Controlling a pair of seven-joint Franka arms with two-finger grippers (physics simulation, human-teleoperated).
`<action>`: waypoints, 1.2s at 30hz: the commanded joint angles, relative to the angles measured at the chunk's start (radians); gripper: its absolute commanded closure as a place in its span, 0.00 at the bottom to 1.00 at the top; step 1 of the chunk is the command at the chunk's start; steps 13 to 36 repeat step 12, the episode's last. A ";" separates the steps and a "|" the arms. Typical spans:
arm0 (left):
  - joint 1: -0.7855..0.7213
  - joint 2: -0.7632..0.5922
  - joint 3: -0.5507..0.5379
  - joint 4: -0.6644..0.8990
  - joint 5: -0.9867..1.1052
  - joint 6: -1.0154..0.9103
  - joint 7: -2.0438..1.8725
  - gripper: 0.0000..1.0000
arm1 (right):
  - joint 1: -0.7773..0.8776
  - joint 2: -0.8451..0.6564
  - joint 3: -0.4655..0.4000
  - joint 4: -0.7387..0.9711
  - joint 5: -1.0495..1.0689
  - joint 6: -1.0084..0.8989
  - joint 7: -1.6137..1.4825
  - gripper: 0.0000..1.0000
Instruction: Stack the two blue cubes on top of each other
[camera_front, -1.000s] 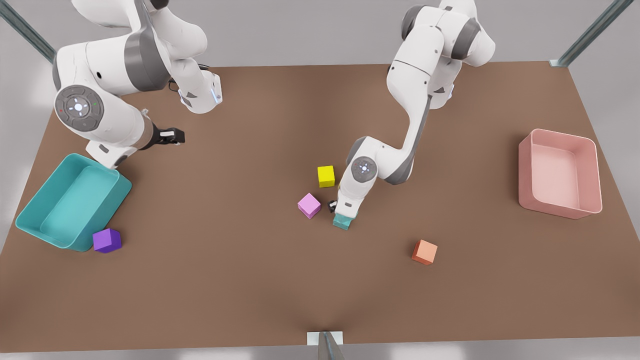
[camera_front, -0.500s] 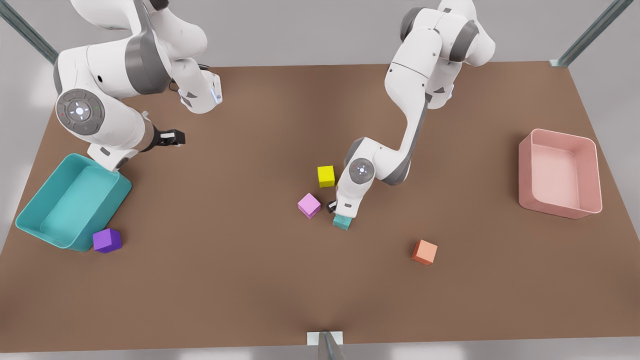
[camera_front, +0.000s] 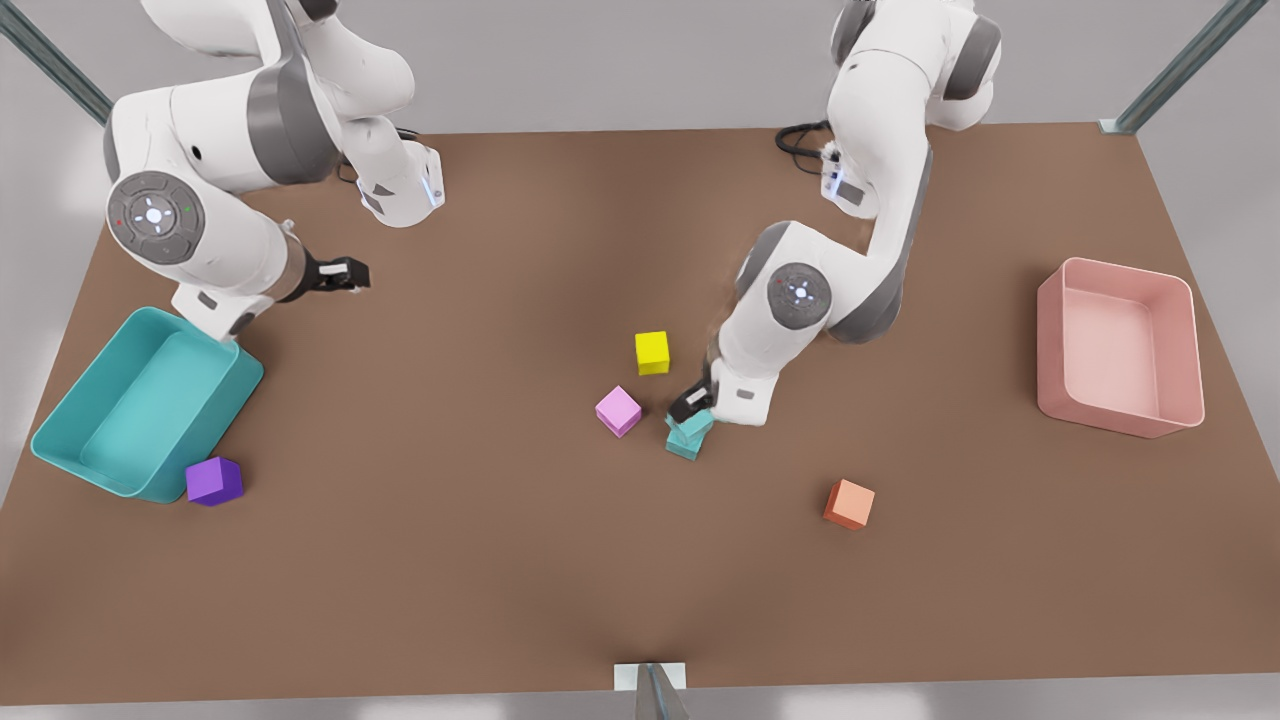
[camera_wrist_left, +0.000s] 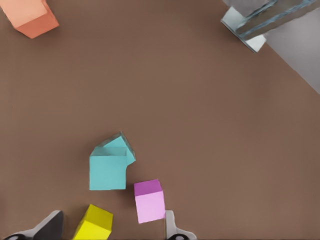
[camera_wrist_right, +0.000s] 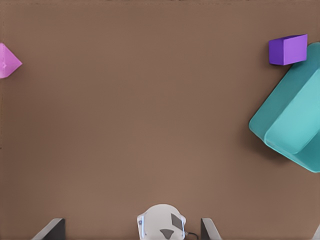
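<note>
The left tool (camera_front: 693, 403) hangs low over the middle of the table, its fingers (camera_wrist_left: 172, 227) spread apart, arm folded at the elbow. The right tool (camera_front: 345, 273) waits at the front view's left, fingers (camera_wrist_right: 209, 229) apart.

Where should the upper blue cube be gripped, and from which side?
Probably from straight above, on two opposite side faces of the upper blue cube. It sits turned against the lower blue cube, so align the fingers to its own faces.
</note>
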 joint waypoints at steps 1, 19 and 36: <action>0.114 -0.028 0.006 0.123 0.186 -0.679 0.728 0.00 | 0.000 -0.001 -0.001 0.001 0.000 0.000 -0.011 0.00; 0.494 -0.208 -0.230 -0.049 0.301 -0.479 1.170 0.00 | 0.000 -0.003 -0.011 0.001 0.000 0.000 -0.014 0.00; 0.494 -0.208 -0.230 -0.049 0.301 -0.479 1.170 0.00 | 0.000 -0.003 -0.011 0.001 0.000 0.000 -0.014 0.00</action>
